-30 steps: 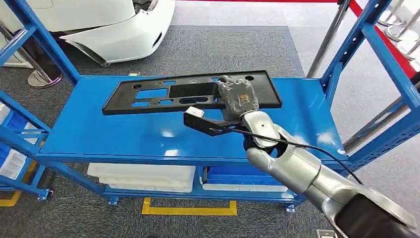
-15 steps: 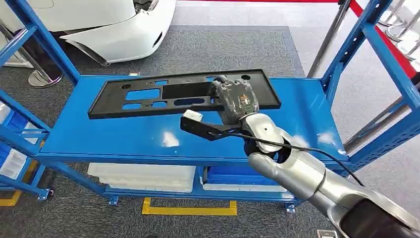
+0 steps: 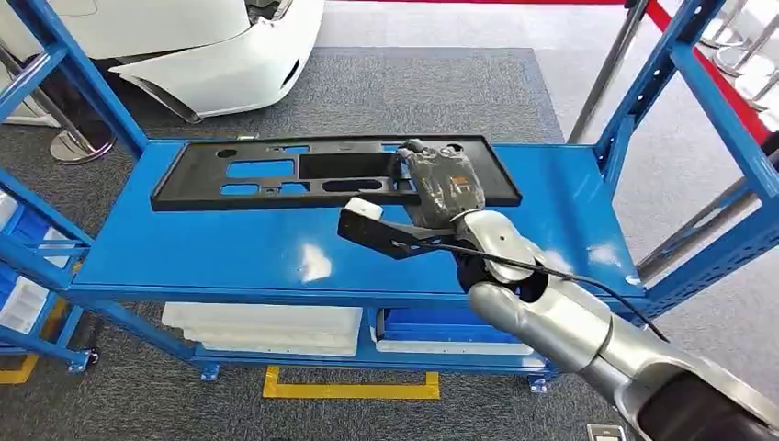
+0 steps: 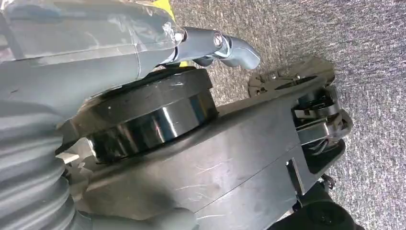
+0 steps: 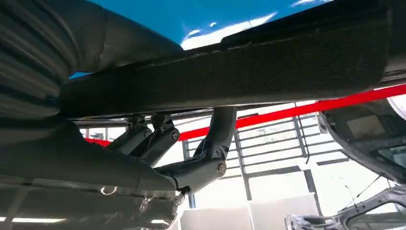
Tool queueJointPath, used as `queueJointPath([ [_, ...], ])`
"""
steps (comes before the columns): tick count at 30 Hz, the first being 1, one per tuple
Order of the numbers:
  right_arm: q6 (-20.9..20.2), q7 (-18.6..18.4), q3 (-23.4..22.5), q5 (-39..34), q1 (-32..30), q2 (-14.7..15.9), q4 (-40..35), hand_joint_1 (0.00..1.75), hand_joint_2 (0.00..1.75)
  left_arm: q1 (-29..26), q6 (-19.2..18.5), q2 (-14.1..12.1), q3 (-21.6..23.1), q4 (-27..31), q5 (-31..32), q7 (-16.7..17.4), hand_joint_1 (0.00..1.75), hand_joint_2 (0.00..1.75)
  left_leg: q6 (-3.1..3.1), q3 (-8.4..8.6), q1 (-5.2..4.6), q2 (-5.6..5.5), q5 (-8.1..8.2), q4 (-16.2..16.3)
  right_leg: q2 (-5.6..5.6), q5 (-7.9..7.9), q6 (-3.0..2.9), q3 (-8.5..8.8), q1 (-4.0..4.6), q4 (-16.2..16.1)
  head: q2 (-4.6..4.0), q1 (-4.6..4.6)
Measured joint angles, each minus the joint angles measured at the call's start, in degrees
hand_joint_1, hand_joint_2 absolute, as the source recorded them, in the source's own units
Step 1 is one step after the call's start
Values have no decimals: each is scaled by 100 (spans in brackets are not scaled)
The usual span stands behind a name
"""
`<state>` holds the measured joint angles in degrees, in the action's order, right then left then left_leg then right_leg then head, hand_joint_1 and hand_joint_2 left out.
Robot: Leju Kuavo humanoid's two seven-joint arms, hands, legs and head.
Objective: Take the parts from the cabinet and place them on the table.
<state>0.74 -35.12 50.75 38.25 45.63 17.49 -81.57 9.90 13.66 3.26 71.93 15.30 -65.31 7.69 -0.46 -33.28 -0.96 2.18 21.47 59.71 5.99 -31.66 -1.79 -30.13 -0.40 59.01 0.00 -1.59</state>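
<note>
A long black plastic panel [image 3: 276, 175] with several cut-outs lies along the back of the blue shelf [image 3: 230, 248]. My right hand [image 3: 441, 188], wrapped in clear film, grips the panel near its right end. In the right wrist view the panel [image 5: 239, 67] crosses the picture as a dark bar, and my dark fingers [image 5: 158, 139] curl round its edge. My left hand [image 4: 95, 48] hangs over grey carpet with a silver finger [image 4: 215, 45] stretched out and nothing in its grasp.
Blue uprights [image 3: 643, 92] frame the shelf on both sides. Below it lie white trays [image 3: 266, 326] and a blue bin [image 3: 441, 326]. A white car bumper [image 3: 211, 55] sits on the carpet behind the rack. The shelf's front half is bare blue.
The panel has slid left and swung round, so it now lies nearly parallel to the shelf's back edge. My right hand has kept its hold and turned slightly with it.
</note>
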Motion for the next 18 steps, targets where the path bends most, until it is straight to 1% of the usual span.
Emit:
queueJointPath([
  [3, 15, 0, -20, 22, 12, 0, -29, 175, 175, -11, 0, -4, 0, 0, 0, 0, 0, 175, 29, -36, -17, -8, 6, 16, 29, 12, 33, -7, 0, -5, 0, -13],
  [4, 22, 0, -24, 26, 25, 0, -40, 175, 175, -18, -2, -4, 0, 0, 0, -2, 0, 175, 51, -48, -23, -21, -3, 10, 52, 21, 48, -5, -1, -27, 0, -20],
  [5, 26, 0, -29, 24, 39, 0, -55, 175, 175, -23, -4, -4, 0, 0, 4, -2, 0, 175, 88, -42, -8, -48, -65, -33, 77, 57, 86, 11, 9, -33, 0, -37],
  [6, 39, 0, -44, 15, 44, 8, -77, 175, 175, -22, -9, -2, 0, 0, 17, -2, 0, 175, 118, 63, 72, -71, -127, -167, 51, -9, 98, -6, 30, -31, 0, -35],
  [7, 59, 0, -59, 0, 45, 37, -85, 175, 175, -22, -13, -2, 0, 2, 20, -2, 0, 175, 135, 56, 82, -96, -181, -218, -248, -127, 128, -52, 2, 84, 0, -11],
  [8, 94, 0, -70, -13, 50, 48, -101, 175, 175, -13, -15, -2, 0, 2, 33, -2, 0, 175, 161, 39, 94, -113, -216, -228, -429, -338, 139, -202, -14, 395, 0, 17],
  [9, 109, 0, -74, -24, 46, 63, -107, 175, 175, -12, -15, -2, 0, 2, 46, -2, 0, 175, 160, 21, 100, -146, -223, -229, -523, -532, 158, -397, -24, 818, 0, 45],
  [10, 120, 0, -74, -31, 25, 94, -109, 175, 175, -13, -26, -2, 0, 2, 50, 0, 0, 175, 158, 10, 103, -186, -224, -221, -559, -676, 179, -612, -45, 1266, 0, 72],
  [11, 122, 0, -74, -39, -5, 126, -109, 175, 175, -18, -33, -2, 0, 2, 57, 0, 0, 175, 157, 2, 108, -226, -225, -209, -564, -700, 195, -777, -65, 1578, 0, 92],
  [12, 122, -9, -74, -48, -31, 147, -109, 175, 175, -20, -48, -2, 0, 2, 59, 0, 0, 175, 153, -5, 121, -268, -225, -187, -563, -569, 219, -824, -86, 1605, 0, 109],
  [13, 125, -18, -74, -63, -36, 168, -114, 175, 175, -18, -52, -2, 0, 2, 66, 0, 0, 175, 136, -20, 142, -303, -215, -150, -563, -311, 246, -753, -112, 1370, 0, 127],
  [14, 125, -20, -81, -72, -34, 190, -118, 175, 175, -15, -55, -2, 0, 4, 68, 0, 0, 175, 107, -38, 166, -335, -197, -103, -563, -16, 273, -602, -137, 964, 0, 135],
  [15, 129, -22, -88, -83, -33, 201, -125, 175, 175, -13, -55, -2, 0, 2, 72, 0, 0, 175, 59, -60, 190, -359, -165, -40, -571, 264, 315, -407, -170, 477, 0, 155],
  [16, 142, -22, -90, -96, -46, 232, -131, 175, 175, -13, -53, -9, 0, 2, 79, 0, 0, 175, 2, -107, 206, -379, -142, 5, -651, 171, 355, -313, -175, 267, 0, 183],
  [17, 144, -24, -90, -107, -42, 234, -149, 175, 175, -1, -55, -15, 0, 2, 83, 0, 0, 175, -48, -178, 195, -399, -151, 64, -733, 236, 298, -322, -137, 241, 0, 236],
  [18, 144, -24, -90, -107, -50, 234, -166, 175, 175, 2, -55, -15, 0, 2, 85, 0, 0, 175, -90, -197, 188, -421, -180, 81, -719, 222, 279, -362, -146, 227, 0, 219],
])
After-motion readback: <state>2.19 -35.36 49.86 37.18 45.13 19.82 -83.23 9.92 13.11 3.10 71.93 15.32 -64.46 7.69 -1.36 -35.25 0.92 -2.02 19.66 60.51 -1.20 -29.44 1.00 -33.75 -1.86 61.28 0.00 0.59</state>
